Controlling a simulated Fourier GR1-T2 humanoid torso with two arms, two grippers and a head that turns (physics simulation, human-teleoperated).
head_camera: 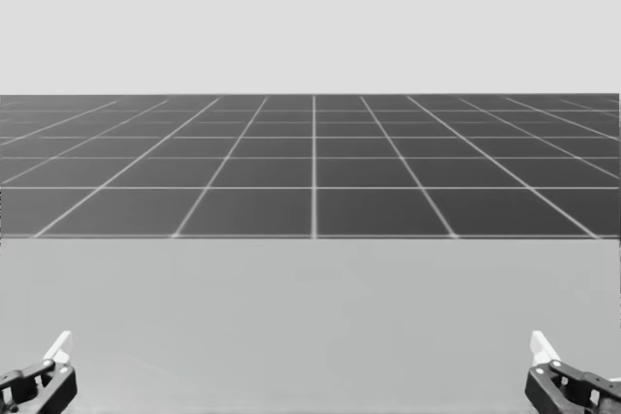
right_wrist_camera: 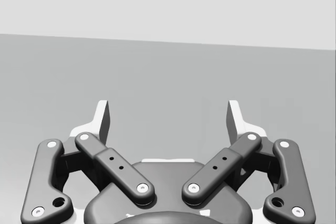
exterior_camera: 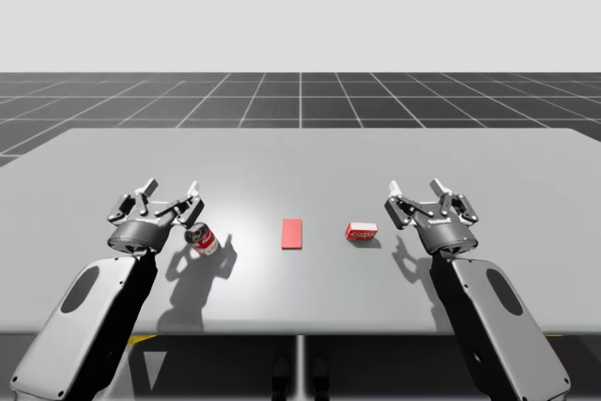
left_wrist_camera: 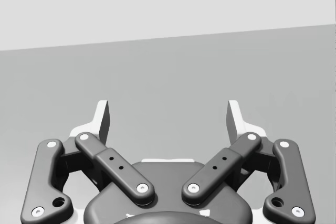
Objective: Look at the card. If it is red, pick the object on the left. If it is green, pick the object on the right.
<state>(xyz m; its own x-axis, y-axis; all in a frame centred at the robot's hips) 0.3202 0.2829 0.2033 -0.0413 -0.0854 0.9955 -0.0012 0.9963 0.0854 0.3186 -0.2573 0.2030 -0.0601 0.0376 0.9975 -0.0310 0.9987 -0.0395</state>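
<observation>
Grey flat table [exterior_camera: 300, 157]; dark gridded floor [exterior_camera: 300, 100] beyond. Red rectangular card [exterior_camera: 292, 233]: long axis near-to-far. Red cylindrical can [exterior_camera: 203, 240] lies diagonally beside left gripper [exterior_camera: 171, 187]. Left gripper and right gripper [exterior_camera: 416, 185]: fingers spread.

The high view looks down on the whole table [exterior_camera: 300, 166]; the head view (level, forward) shares its far part.

My left arm [exterior_camera: 89, 326] and right arm [exterior_camera: 488, 335] are smooth light-grey shells, each with a dark oval panel [exterior_camera: 80, 290] set in. The left claw [exterior_camera: 172, 187] and right claw [exterior_camera: 415, 186] look alike: a rounded dark-grey base, dark linkage bars [left_wrist_camera: 113, 169] with pale round screws [left_wrist_camera: 142, 188] at the pivots, and white fingertips [left_wrist_camera: 101, 121].
</observation>
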